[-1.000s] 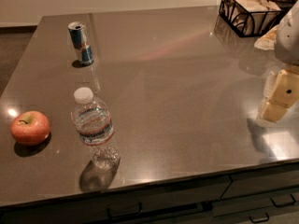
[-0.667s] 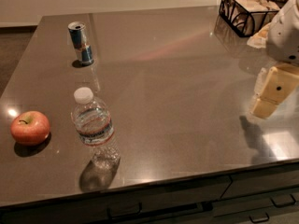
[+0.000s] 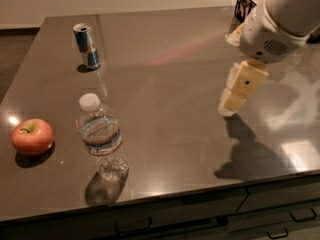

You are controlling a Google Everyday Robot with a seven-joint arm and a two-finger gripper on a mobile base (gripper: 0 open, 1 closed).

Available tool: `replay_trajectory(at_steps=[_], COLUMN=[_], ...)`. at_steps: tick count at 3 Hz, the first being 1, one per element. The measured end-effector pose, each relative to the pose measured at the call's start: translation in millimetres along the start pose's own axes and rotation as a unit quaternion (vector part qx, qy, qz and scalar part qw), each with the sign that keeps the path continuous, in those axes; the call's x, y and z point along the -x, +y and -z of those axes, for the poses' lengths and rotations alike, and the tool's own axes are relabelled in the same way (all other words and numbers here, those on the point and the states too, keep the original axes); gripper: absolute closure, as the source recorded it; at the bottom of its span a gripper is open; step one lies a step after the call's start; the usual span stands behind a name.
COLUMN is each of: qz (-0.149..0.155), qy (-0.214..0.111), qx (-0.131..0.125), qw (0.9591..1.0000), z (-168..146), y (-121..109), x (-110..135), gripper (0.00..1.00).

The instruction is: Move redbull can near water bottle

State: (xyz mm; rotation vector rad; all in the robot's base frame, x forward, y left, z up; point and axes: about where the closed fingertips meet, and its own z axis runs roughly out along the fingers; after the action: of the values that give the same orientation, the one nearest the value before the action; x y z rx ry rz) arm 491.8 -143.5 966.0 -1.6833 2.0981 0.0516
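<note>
The redbull can (image 3: pixel 86 46) stands upright at the far left of the dark table (image 3: pixel 170 74), blue and silver with a silver top. The water bottle (image 3: pixel 100 135) stands upright near the front left edge, clear with a white cap and a label band. The two stand well apart. My gripper (image 3: pixel 227 105) hangs above the right half of the table on a white arm, far to the right of both the can and the bottle, and holds nothing.
A red apple (image 3: pixel 32 136) lies at the left edge, to the left of the bottle. A black wire basket (image 3: pixel 249 4) stands at the back right corner. Drawers run under the table's front edge.
The arm and gripper have moved left and inward over the table. The can, the bottle and the apple have not moved.
</note>
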Motion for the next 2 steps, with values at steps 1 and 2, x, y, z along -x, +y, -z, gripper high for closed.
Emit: replay_trajectory(at_steps=[1,2], qz=[-0.006,-0.007], qy=[-0.040,-0.081], qx=[-0.007,-0.010], qw=[0.9992,0.9966], z=[-26.1,-50.3], y=[-18.6,-30.0], x=[35.6,73.5], gripper=[0.00,0.00])
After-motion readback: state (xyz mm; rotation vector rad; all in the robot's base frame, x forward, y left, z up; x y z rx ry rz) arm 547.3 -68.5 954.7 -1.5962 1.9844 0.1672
